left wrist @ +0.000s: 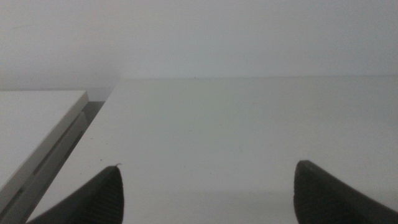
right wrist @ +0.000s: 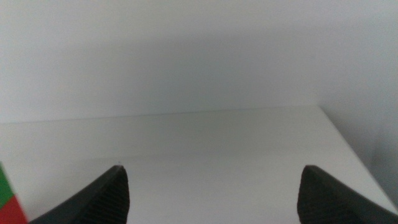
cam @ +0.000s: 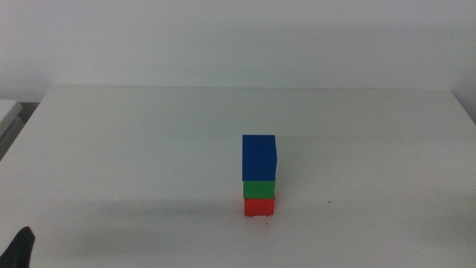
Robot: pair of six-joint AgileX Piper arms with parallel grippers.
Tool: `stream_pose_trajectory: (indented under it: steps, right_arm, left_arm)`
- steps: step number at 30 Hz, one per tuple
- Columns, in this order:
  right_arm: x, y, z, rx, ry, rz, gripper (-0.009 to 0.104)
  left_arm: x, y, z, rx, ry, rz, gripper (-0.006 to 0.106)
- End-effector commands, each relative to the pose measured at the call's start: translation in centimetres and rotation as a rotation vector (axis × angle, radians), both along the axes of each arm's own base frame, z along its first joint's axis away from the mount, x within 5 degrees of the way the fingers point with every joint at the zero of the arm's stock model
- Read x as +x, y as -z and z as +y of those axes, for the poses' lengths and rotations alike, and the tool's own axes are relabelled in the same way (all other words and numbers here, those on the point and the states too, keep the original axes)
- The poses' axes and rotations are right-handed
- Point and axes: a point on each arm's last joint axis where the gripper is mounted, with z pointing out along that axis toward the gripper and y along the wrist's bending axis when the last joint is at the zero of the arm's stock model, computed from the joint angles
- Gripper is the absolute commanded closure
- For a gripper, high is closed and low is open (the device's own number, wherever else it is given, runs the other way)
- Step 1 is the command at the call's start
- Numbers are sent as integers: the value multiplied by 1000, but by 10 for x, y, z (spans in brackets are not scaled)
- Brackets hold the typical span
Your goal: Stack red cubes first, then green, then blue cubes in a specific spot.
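Matte faces all the way up the stack: the red cube (cam: 259,206), the green cube (cam: 259,189) and the blue cube (cam: 259,157) look like plain, smooth plastic or painted blocks, with no shine. The white table (cam: 134,156) reads smooth and matt. Both grippers' jaws look dark, dull, slightly grainy plastic.
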Motion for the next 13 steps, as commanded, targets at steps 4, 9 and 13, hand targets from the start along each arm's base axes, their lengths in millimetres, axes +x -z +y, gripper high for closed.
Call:
stream_pose_trajectory:
  steps: [4,9,13]
  right_arm:
    - [-7,11,-5,-34,73,-3,2]
    - [-7,11,-5,-33,79,-8,2]
    - [-7,11,-5,-33,79,-8,2]
  left_arm:
    - [0,0,0,-10,-3,-23,7]
    - [0,0,0,6,-4,-21,7]
    - [0,0,0,8,-4,-21,7]
